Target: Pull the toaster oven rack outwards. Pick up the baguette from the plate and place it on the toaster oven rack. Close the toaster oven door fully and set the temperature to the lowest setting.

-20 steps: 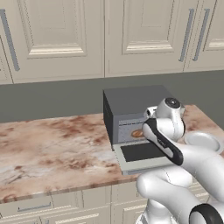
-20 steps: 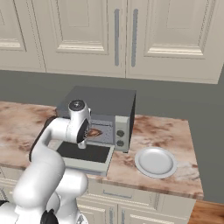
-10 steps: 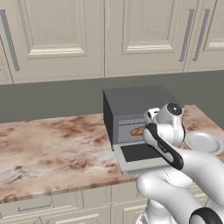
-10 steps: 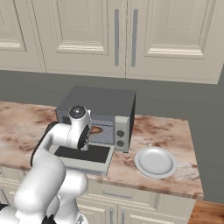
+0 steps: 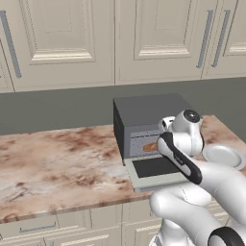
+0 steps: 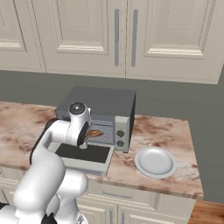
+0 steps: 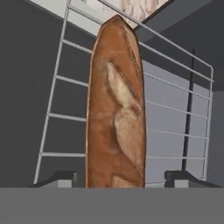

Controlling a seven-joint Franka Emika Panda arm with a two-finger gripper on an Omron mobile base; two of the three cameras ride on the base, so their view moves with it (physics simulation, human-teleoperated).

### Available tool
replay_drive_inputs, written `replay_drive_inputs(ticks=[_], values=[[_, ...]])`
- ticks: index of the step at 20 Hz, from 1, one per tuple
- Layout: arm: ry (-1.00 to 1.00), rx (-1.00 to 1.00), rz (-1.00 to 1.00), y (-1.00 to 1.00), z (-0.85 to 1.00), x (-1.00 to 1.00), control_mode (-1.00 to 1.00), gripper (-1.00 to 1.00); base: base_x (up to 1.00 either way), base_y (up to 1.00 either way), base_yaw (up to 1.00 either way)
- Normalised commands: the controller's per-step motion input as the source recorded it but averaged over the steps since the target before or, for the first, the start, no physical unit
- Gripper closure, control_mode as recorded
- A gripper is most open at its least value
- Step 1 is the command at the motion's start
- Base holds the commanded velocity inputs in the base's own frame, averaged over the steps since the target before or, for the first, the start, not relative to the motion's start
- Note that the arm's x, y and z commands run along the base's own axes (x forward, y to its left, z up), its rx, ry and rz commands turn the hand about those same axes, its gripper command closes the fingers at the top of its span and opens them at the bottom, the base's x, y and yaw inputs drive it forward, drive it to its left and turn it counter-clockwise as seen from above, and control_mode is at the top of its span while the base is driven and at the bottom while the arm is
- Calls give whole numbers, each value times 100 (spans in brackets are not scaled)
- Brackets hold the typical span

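Observation:
The orange-brown baguette [image 7: 116, 113] lies along the light grey wire toaster oven rack [image 7: 175, 109], inside the dark grey toaster oven [image 5: 144, 113]. My gripper [image 7: 120, 178] is right over one end of the loaf, open. Its two fingertips [image 7: 57, 177] stand on either side of the loaf with a gap on each side. The toaster oven door [image 5: 156, 168] hangs folded down flat in front of the oven. In the right base view the baguette [image 6: 95, 133] shows through the oven [image 6: 100, 105] mouth, above the lowered door [image 6: 85, 154]. The white plate [image 6: 156, 162] sits bare to the oven's right.
Small round knobs [image 6: 120, 133] sit on the oven's right front panel. The marble counter [image 5: 57, 158] stretches wide to the left of the oven. Cream wall cabinets [image 5: 72, 38] hang above. The plate [image 5: 222, 156] is near the counter's right end.
The jaws have spread wider and come off the baguette, which now rests on the rack. The arm has hardly shifted in front of the oven.

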Motion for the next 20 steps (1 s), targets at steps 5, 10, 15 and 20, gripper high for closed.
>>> replay_drive_inputs(ticks=[5,10,15,20], values=[[0,0,0,0,6,0,-100,-100,0,0,0],[0,0,0,-8,25,-15,-100,-100,0,0,0],[15,0,0,-11,33,-27,-100,-100,0,0,0],[13,0,5,-1,4,-83,-100,-100,0,0,0]])
